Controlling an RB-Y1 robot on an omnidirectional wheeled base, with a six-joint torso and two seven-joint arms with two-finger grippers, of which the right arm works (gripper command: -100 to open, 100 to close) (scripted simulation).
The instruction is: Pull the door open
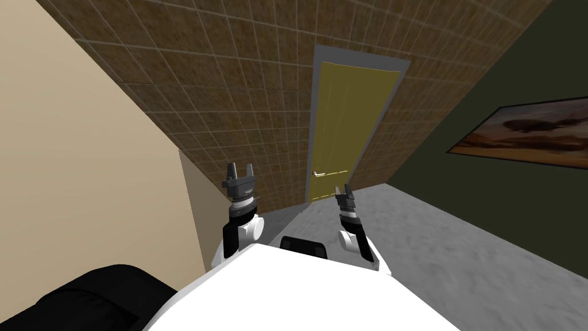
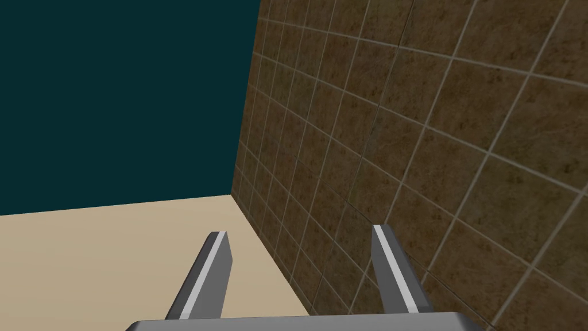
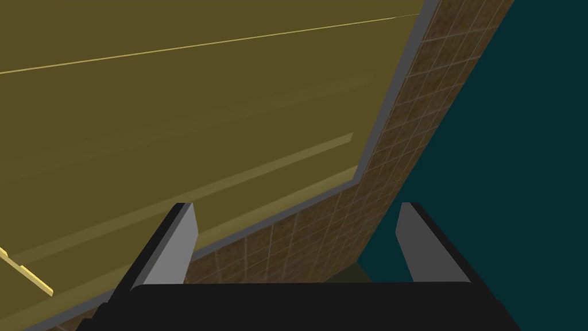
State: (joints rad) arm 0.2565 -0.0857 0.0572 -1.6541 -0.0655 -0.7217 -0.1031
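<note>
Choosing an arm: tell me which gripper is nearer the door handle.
Right. The right gripper faces the door, beside its handle; the left gripper faces tiled wall, farther off.

Olive-yellow door (image 1: pixel 350 126) in a grey frame (image 1: pixel 362 60), brown grid-tiled wall (image 1: pixel 229 86), mottled grey floor (image 1: pixel 459 230), beige side wall (image 1: pixel 69 143).

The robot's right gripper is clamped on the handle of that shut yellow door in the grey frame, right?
Not clamped: the right wrist view shows the right gripper open and empty, with the handle off beside one finger, untouched. The yellow door is shut in its grey frame.
</note>
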